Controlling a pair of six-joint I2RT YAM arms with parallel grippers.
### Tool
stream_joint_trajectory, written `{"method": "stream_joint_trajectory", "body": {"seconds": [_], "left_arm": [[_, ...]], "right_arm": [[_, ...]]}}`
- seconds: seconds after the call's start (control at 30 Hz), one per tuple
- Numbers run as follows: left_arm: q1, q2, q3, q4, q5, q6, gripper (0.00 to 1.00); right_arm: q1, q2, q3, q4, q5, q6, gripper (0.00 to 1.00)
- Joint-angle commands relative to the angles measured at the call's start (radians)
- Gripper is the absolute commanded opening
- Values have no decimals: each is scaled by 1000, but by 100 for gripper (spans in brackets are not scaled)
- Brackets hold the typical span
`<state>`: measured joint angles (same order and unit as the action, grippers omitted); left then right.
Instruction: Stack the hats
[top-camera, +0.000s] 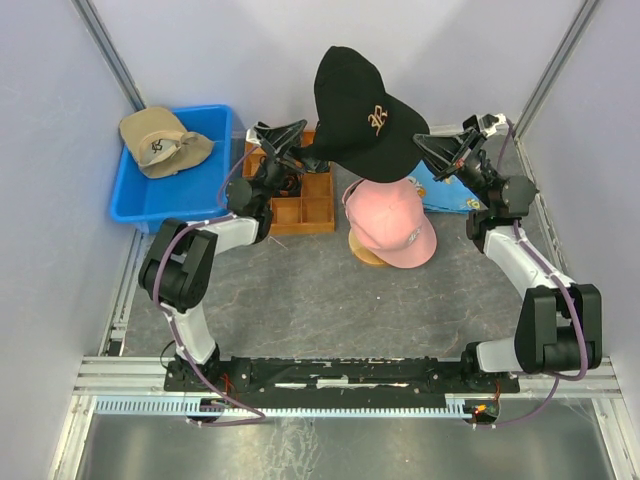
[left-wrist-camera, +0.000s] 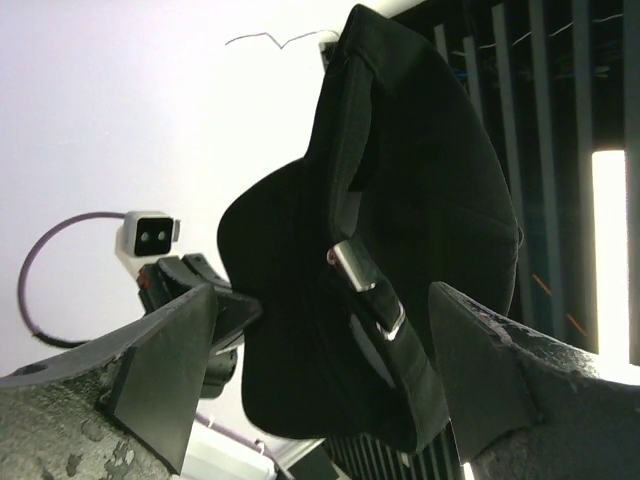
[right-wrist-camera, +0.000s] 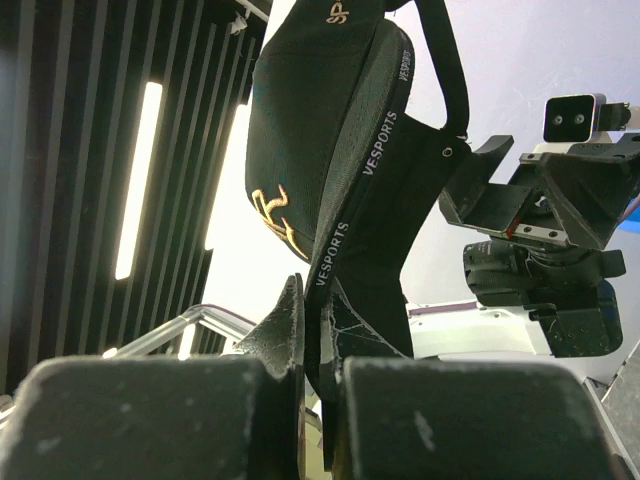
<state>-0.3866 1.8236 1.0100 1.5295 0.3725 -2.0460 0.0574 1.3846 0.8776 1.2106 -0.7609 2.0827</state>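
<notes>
My right tool (right-wrist-camera: 318, 300) pinches the rim of the black fabric baseball cap with a pale emblem (top-camera: 362, 110), which is held aloft. My left tool (left-wrist-camera: 325, 300) stands spread on either side of its strap end, gripping nothing. The pink fabric baseball cap (top-camera: 392, 225) lies below the right tool and slightly to its left, so I judge the lowering falls to that arm.

A blue rectangular plastic bin (top-camera: 190, 205) sits at the far left of the mottled grey table surface (top-camera: 300, 290). Just beside it on the right lies an orange-brown wooden tray (top-camera: 316, 208) divided into compartments. Farther right, a blue printed cloth (top-camera: 432, 196) shows only partly.
</notes>
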Motion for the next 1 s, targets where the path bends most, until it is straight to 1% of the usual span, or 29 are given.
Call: {"method": "stream_joint_trajectory", "body": {"seconds": [0.0, 0.13, 0.4, 0.47, 0.63, 0.67, 0.73, 0.9, 0.97], "left_arm": [[-49, 29, 80, 202, -127, -197, 92], [-89, 59, 132, 201, -195, -214, 92], [-106, 65, 128, 201, -286, -218, 92], [-107, 66, 133, 201, -306, -221, 89], [-106, 81, 174, 201, -317, -236, 71], [-107, 83, 178, 202, -317, -235, 69], [-108, 89, 187, 201, -314, -235, 69], [-108, 118, 204, 201, -304, -236, 71], [-109, 125, 216, 201, -300, -235, 64]], "right_arm": [[10, -53, 9, 58, -3, 510, 0], [17, -65, -25, 53, -2, 494, 0], [20, -70, -62, 58, -7, 487, 0], [21, -67, -74, 65, -6, 486, 0], [19, -56, -111, 104, 2, 495, 0], [20, -52, -117, 111, 2, 496, 0], [21, -50, -124, 118, 1, 500, 0], [19, -65, -121, 117, 3, 521, 0], [21, -70, -126, 107, -3, 519, 0]]}}
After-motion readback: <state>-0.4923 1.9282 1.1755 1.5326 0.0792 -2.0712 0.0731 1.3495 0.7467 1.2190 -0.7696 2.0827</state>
